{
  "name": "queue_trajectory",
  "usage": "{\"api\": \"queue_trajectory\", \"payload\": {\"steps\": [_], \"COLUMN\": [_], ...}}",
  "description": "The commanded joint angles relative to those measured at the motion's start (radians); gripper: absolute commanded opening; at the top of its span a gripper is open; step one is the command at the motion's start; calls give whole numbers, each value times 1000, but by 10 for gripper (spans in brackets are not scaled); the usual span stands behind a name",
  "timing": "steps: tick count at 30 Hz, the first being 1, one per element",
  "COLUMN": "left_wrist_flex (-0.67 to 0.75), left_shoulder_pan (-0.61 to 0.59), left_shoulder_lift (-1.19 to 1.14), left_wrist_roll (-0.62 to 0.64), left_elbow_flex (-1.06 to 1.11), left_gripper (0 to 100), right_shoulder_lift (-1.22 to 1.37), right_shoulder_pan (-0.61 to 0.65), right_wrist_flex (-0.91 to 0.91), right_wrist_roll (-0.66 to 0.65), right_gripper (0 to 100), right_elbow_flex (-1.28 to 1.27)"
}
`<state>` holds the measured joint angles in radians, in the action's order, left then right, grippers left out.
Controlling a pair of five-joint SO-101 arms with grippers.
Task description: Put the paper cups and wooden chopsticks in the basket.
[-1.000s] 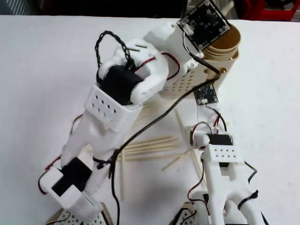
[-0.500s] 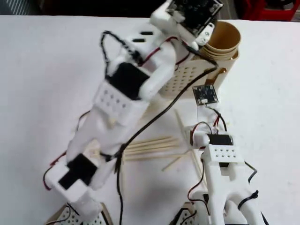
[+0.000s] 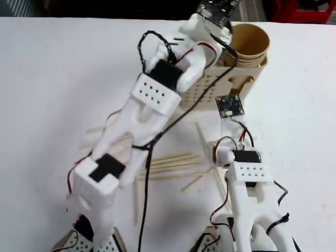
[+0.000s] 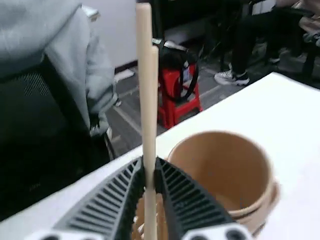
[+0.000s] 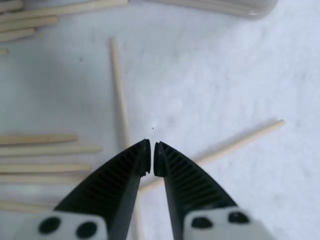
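- The left gripper [image 4: 150, 175] is clamped on a pair of wooden chopsticks [image 4: 146, 90], which stand upright from between its jaws.
- The stacked paper cups [image 4: 222, 167] sit just beside and below that gripper, at the end of the basket [image 3: 207, 93].
- The right gripper [image 5: 151, 159] has its jaws pressed together on nothing, tips low over the table [image 5: 210, 80].
- Loose chopsticks [image 5: 119, 85] lie beneath it and to both sides, and one runs right under its tips.

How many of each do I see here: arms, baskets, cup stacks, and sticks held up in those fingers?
Arms: 2, left and right
Basket: 1
Cup stack: 1
Sticks held in the left fingers: 2
Total: 6
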<state>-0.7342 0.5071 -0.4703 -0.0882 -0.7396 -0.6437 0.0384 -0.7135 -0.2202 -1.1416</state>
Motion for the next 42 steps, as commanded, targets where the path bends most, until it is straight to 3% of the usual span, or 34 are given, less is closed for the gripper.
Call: {"api": "queue_trajectory", "payload": {"steps": [1,4,12,24,35,42], "left_wrist_flex": [-49,-129,-264,-747,-1040,-1031], "left_shoulder_pan": [-47,-47,-59,-64,-104,-107], "left_shoulder_lift": [-33,-42,12,173,265,314], "left_wrist_roll": [17,44,15,-183,-199,-293], "left_elbow_flex": [-48,-49,-75,-160,-149,112], "left_gripper": [106,168,166,166,166,166], "right_shoulder_lift": [-15,-15,-13,-13,-13,-13], "right_shoulder_pan": [-10,-10,-10,-10,-10,-10], "right_wrist_flex": [19,19,19,18,18,18], "right_wrist_roll": [-3,-23,-25,-26,-26,-26], "right_gripper": [28,28,28,28,28,28], "right_elbow_flex": [44,44,44,44,44,44]}}
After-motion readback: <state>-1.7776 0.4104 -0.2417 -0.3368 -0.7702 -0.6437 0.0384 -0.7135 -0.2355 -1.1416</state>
